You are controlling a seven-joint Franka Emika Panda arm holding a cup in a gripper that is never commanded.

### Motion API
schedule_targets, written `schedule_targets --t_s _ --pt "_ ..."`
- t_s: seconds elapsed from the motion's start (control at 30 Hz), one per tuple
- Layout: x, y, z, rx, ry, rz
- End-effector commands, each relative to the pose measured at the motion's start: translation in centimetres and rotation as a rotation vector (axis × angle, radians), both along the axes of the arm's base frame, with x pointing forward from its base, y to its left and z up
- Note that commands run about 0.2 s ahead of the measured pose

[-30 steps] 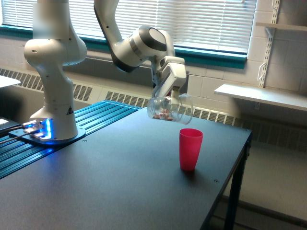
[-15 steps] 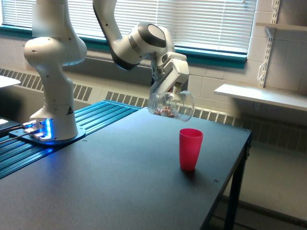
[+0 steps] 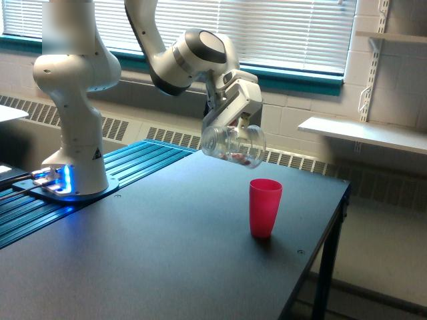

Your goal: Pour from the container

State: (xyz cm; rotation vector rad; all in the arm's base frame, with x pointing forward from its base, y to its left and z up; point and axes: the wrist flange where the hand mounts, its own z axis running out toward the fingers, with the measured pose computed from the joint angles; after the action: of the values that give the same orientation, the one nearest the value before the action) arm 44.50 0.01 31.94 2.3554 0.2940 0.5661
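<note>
Since a second ago, the clear jar [image 3: 234, 144] has risen a little and drifted toward the exterior view's left, away from the pink cup [image 3: 265, 207], and its tilt has changed slightly. It now hangs in the air above the desk [image 3: 167, 253], higher than the pink cup and to that cup's upper left in the exterior view, well apart from it and not over its mouth. The jar lies almost on its side. A few small pinkish pieces rest against its lower wall, toward the end nearer the pink cup.

The robot arm's fingers [image 3: 235, 121] are clamped on the jar's upper side, just under the white wrist; exactly where they press is hard to make out. The pink cup stands upright on the dark desk, near the desk's edge on the exterior view's right.

The jar looks like thin, smooth plastic: probably light, a little springy and likely slippery, so a firm but not crushing hold across its rounded body seems the sensible place. Its few contents should add little weight, but would probably slide and tumble out suddenly when tipped further.
</note>
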Motion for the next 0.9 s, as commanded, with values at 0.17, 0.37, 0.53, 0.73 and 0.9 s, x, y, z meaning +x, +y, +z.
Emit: schedule_targets --t_s 0.17,0.37,0.53,0.73,0.9 --pt "0.3 -0.7 0.5 -0.041 0.069 0.055" --pt "0.6 -0.1 0.4 -0.065 0.07 0.099" --pt "1.0 1.3 0.4 -0.039 0.069 0.107" --pt "1.9 2.3 0.8 -0.046 0.037 0.123" --pt "2.0 3.3 1.0 -0.015 0.026 0.121"
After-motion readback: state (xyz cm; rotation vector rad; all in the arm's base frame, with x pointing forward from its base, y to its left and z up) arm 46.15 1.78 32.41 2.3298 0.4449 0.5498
